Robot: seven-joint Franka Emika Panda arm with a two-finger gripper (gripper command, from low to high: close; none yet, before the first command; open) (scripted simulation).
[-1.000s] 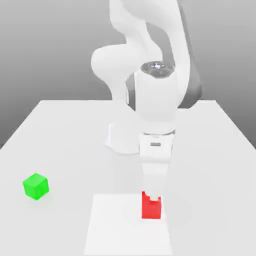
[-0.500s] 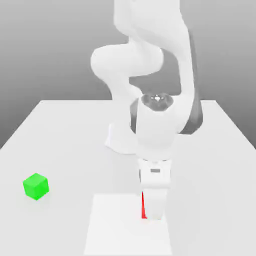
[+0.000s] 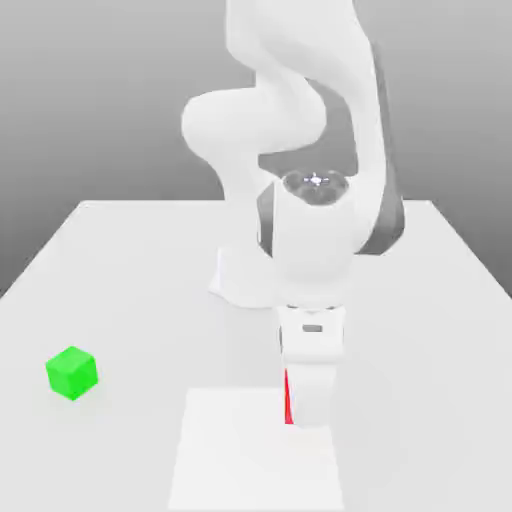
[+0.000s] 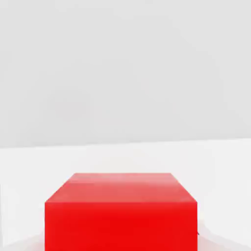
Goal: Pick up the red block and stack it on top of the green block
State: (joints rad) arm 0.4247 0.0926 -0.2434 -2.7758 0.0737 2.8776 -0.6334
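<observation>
Two blocks are seen on a pale grey table (image 3: 120,260), whose far edge is set against a dark grey backdrop and whose side edges spread outward toward the near side. Much bare surface is left open on the exterior view's left and right of the arm. A white robot arm (image 3: 290,110) is planted near the table's middle, and its wrist is bent down toward the near edge. A brighter white square patch (image 3: 230,450) is laid on the table at about six o'clock from the arm's base, reaching to the near edge. The gripper (image 3: 306,415) is low over that patch, with its fingers drawn in and clamped on the red block (image 3: 288,402); just a thin red strip is left showing beside the fingers in the exterior view, while in the hand view the red block (image 4: 121,211) is seen close up, held a little above the white patch. The green block (image 3: 71,373) is found at about nine o'clock from the gripper, well apart from it, on bare table off the patch, near the table's edge on the exterior view's left, with open room all round it.
</observation>
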